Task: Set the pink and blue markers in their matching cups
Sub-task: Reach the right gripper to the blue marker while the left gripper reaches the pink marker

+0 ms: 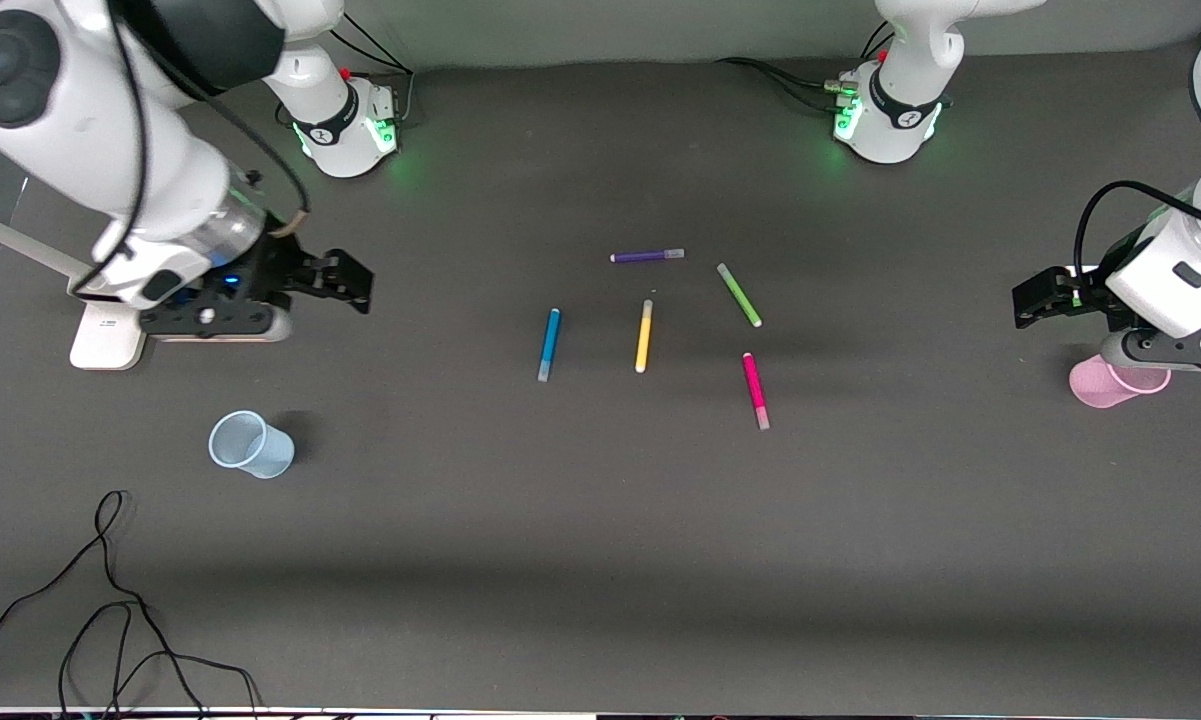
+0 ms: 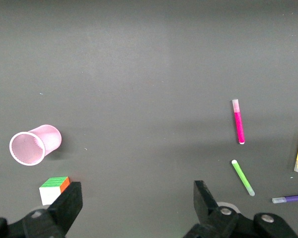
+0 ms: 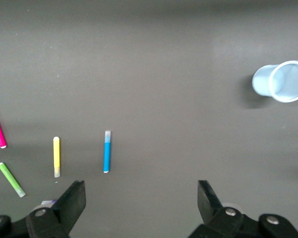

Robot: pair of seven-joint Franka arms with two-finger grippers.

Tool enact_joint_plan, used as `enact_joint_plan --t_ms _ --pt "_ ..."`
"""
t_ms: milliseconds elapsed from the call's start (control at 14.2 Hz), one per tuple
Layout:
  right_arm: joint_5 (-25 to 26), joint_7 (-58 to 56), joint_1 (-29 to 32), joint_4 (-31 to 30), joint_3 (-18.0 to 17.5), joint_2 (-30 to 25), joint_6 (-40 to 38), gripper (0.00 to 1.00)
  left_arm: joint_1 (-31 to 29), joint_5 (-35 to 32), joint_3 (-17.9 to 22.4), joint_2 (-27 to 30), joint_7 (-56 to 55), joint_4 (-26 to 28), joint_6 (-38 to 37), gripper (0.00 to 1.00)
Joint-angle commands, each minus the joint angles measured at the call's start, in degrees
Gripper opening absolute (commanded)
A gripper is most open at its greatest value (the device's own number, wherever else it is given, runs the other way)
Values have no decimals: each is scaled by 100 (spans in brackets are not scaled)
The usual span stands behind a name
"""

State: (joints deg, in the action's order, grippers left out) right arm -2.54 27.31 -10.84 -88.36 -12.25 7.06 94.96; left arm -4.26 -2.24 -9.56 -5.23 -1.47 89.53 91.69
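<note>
The blue marker (image 1: 549,344) and the pink marker (image 1: 756,391) lie flat mid-table, apart from each other. The pale blue cup (image 1: 250,444) stands toward the right arm's end. The light pink cup (image 1: 1110,384) stands toward the left arm's end, partly hidden by the left hand. My right gripper (image 1: 345,280) is open and empty over bare table at its end; its wrist view shows the blue marker (image 3: 107,151) and the blue cup (image 3: 283,82). My left gripper (image 1: 1035,300) is open and empty over the table by the pink cup; its wrist view shows that cup (image 2: 34,144) and the pink marker (image 2: 238,121).
A yellow pen (image 1: 644,336), a green pen (image 1: 739,295) and a purple pen (image 1: 647,256) lie among the markers. A puzzle cube (image 2: 54,189) sits beside the pink cup. A white bracket (image 1: 105,340) lies under the right arm. A loose black cable (image 1: 110,600) lies near the front edge.
</note>
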Motion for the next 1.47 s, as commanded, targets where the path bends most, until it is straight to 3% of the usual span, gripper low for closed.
enact_joint_plan --t_ms 0,491,1404 --pt "25 467 -208 257 -14 242 23 100 -31 22 -11 57 85 20 -90 100" --pt "69 1443 -954 1022 -5 1147 32 100 -22 22 -19 57 85 12 -81 100" --pt "16 1602 -1534 1242 3 2386 515 100 65 39 -54 22 -11 20 -46 99"
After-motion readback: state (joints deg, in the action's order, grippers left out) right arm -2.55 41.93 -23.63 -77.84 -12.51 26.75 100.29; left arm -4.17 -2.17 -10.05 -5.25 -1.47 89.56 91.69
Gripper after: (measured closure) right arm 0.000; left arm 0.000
